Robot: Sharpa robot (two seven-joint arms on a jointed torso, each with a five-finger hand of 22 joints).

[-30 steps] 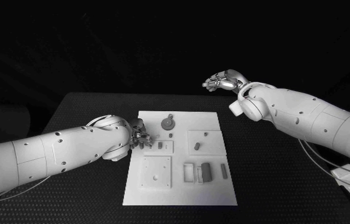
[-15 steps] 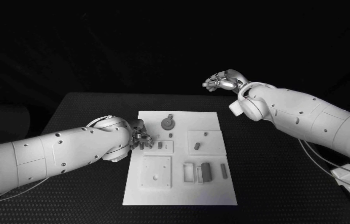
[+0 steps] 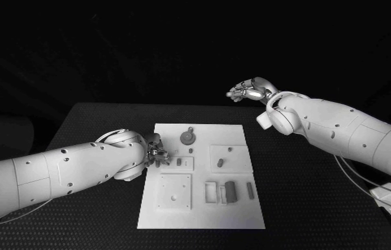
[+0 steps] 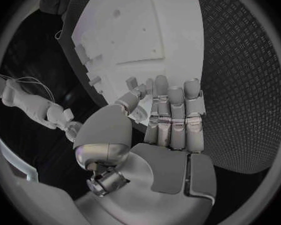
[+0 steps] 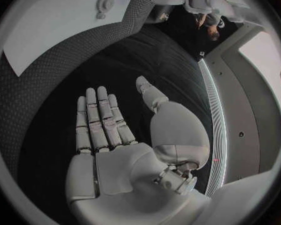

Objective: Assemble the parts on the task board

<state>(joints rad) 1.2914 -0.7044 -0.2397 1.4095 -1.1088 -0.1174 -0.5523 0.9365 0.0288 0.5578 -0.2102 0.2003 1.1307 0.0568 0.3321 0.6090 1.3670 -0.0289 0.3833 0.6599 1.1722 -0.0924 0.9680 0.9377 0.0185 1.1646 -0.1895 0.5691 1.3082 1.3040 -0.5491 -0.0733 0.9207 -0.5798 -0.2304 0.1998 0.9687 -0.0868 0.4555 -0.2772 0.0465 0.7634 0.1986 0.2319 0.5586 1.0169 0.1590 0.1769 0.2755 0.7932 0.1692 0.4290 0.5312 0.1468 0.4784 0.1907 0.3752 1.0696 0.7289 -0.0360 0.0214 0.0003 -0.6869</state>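
The white task board (image 3: 204,205) lies in the middle of the table. On it I see a round toothed part (image 3: 188,138), a small peg (image 3: 220,162), a short part (image 3: 178,161) in a small square recess, and long parts (image 3: 230,191) beside a white block (image 3: 211,192). My left hand (image 3: 157,153) hovers at the board's left edge, next to the short part. In the left wrist view its fingers (image 4: 172,115) are straight and the thumb stands close beside them, with nothing seen in the palm. My right hand (image 3: 251,90) is raised beyond the far edge, its fingers (image 5: 97,120) straight and close together, and empty.
A square white plate (image 3: 175,192) sits at the board's near left. Black table (image 3: 317,193) surrounds the board on all sides. The right forearm (image 3: 326,128) hangs over the table's right part.
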